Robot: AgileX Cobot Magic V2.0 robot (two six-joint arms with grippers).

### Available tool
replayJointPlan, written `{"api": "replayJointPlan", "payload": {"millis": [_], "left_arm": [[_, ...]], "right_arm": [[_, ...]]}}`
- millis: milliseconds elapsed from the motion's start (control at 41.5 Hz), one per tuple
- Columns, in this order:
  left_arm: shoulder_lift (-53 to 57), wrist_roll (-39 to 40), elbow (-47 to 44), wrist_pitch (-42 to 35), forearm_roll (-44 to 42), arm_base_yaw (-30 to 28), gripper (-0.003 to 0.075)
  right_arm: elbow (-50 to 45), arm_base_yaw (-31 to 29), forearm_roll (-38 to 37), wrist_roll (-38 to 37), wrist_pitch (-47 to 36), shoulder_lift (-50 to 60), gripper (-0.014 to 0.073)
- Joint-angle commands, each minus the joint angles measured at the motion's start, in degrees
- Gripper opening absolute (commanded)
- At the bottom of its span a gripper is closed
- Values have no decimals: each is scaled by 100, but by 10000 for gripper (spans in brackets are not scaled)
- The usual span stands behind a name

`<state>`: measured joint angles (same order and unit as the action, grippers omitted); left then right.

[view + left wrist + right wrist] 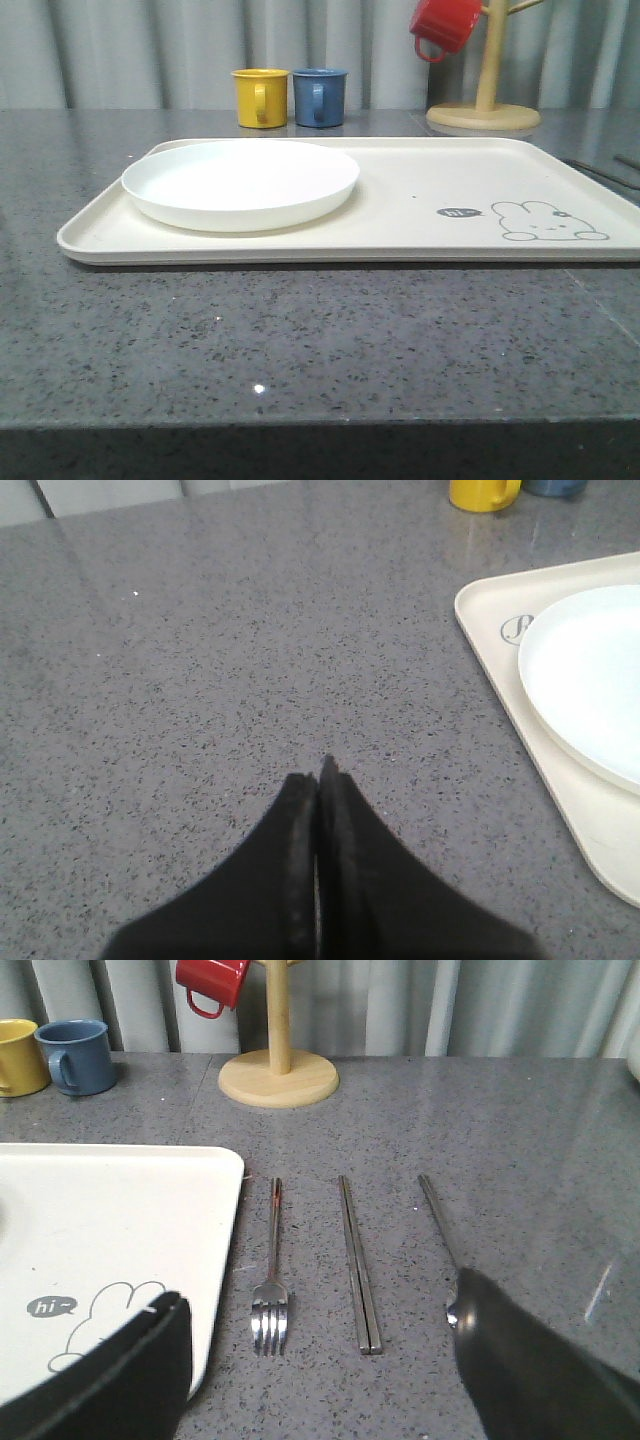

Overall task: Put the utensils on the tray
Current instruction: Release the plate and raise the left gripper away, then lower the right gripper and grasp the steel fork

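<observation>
The cream tray (420, 215) with a rabbit drawing lies on the grey counter, and a round white plate (240, 183) rests on its left part. In the right wrist view a silver fork (271, 1280), a pair of chopsticks (358, 1265) and a spoon (437, 1218) lie side by side on the counter beside the tray (120, 1220). My right gripper (318, 1345) hangs open above them; one finger covers the spoon's bowl. My left gripper (318, 780) is shut on nothing over bare counter, apart from the tray (560, 810) and plate (590, 680).
A yellow mug (260, 97) and a blue mug (319, 96) stand behind the tray. A wooden mug stand (484, 110) at the back right carries a red mug (442, 25). Open counter lies in front of the tray.
</observation>
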<state>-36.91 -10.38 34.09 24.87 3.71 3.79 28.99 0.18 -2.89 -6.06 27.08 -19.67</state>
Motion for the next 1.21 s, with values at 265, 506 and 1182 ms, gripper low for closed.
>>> {"api": "replayJointPlan", "payload": {"millis": [265,506,1182], "left_arm": [[2566,74,-1080,-852,67,0,-19],[2942,74,-1161,-857,67,0,-19],[2942,74,-1161,-857,67,0,-19]], "right_arm": [[208,-27,-11,43,-415,-92,569],[208,-27,-11,43,-489,-92,569],[1912,31,-11,175,811,-2782,295]]}}
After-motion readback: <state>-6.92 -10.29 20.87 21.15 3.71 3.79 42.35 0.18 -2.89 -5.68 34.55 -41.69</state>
